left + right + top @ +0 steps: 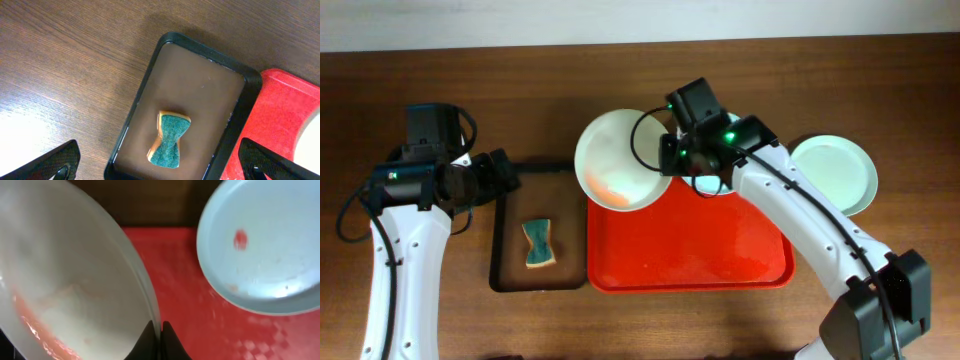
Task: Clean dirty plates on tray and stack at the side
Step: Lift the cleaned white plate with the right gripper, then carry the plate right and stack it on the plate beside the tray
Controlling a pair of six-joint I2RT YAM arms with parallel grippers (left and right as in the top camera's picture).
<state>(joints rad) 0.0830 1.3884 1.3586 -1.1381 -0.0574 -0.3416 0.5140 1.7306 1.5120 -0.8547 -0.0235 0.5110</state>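
Note:
My right gripper [670, 155] is shut on the rim of a pale plate [618, 160] and holds it tilted above the far left corner of the red tray [690, 250]. In the right wrist view the fingers [160, 335] pinch that plate's edge [75, 275], which shows reddish smears low down. A second plate [260, 245] with a red smear lies on the tray, mostly hidden under my arm in the overhead view [708, 186]. A third plate [835, 172] lies on the table to the right. My left gripper [505, 172] is open and empty above the black tray.
A smaller black tray [500, 250] lies left of the red tray and holds a green-and-tan sponge [540, 245]. In the left wrist view the sponge [170, 140] lies between my open fingers [162, 167], inside the black tray [145, 95].

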